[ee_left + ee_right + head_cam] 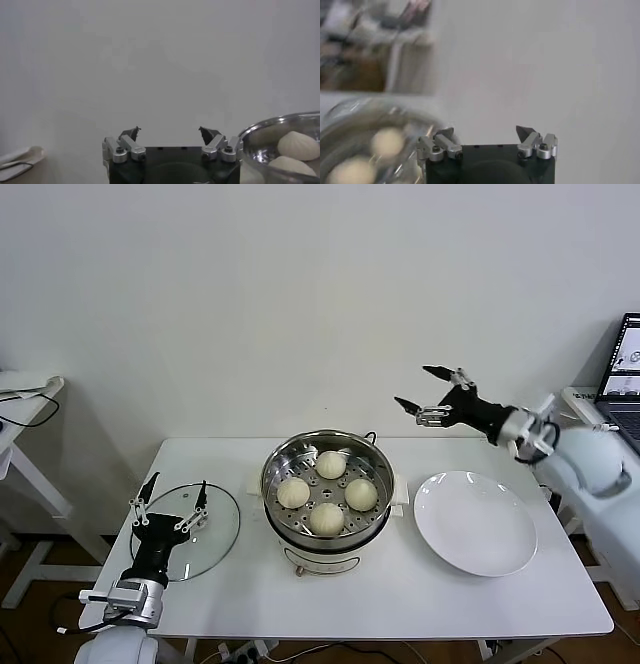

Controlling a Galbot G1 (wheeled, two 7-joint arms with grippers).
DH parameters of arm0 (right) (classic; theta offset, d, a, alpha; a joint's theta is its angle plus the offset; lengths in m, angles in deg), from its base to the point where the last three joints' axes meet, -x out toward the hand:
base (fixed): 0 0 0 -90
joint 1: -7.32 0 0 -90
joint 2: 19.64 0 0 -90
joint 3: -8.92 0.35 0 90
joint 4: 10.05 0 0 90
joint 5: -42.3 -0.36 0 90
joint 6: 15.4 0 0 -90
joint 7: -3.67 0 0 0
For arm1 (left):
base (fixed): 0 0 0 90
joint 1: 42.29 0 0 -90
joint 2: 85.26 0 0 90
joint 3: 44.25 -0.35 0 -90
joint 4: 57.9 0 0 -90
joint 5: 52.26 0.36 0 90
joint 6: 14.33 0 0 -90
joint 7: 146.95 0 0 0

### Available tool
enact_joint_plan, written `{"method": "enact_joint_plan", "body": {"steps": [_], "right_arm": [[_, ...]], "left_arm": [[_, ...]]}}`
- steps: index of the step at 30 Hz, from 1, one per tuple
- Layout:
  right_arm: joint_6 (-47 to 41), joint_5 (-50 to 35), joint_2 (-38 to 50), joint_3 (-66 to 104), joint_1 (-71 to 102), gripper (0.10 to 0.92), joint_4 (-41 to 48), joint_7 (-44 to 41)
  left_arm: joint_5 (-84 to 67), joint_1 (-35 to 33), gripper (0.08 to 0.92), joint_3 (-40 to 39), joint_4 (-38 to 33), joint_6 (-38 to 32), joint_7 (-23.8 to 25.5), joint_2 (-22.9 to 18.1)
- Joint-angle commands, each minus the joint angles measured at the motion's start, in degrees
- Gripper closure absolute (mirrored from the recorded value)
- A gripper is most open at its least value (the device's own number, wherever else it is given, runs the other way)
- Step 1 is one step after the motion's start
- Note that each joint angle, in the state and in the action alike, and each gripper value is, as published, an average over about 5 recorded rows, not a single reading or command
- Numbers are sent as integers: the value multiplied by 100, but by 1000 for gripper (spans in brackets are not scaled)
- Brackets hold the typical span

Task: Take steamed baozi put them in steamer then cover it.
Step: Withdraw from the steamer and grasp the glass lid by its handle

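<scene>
The steamer point(276, 459), a shiny steel pot on a white base, stands mid-table. Several cream-white baozi point(326, 518) lie on its perforated tray. The flat glass lid point(220, 529) lies on the table to its left. My left gripper point(172, 491) is open and empty, standing over the lid's near-left part. My right gripper point(420, 389) is open and empty, raised above the table behind and right of the steamer. The left wrist view shows the steamer rim point(260, 127) with two baozi point(298, 145). The right wrist view shows the steamer point(350, 112) and baozi point(387, 141) blurred.
An empty white plate point(476, 524) lies to the right of the steamer. A white wall stands behind the table. A side table point(25, 399) is at the far left, and a laptop point(622, 364) at the far right.
</scene>
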Motion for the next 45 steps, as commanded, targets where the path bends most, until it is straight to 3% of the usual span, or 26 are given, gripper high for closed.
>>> {"method": "enact_joint_plan", "body": {"steps": [1,10,17,24,29,45], "right_arm": [[1315,999,-1931,2390,3663,203,-1058,1684],[2486,1892,-3133,2109,4504,203,-1013,2003],[2652,1931,-3663,2056,4698,203,-925,2054],[2628,1921,-3763,2001,4629,203,-900,2045],[2632,1915,-3778,1945,4556,203,-808,2033],[2615,1927,-3802,1781,4333,203,-541,2022]], "left_arm": [[77,55,177,21,249,-313,-46,43],[404,103,177,-48,479,-442,-176,60],[2277,98,177,-15,1056,-984,-538,173],[5048,-159,177,116,1619,-1776,-1170,524],[6224,-108,177,277,2082,-1912,-1514,663],[7388,750,177,323,3409,-1658,-1771,769]]}}
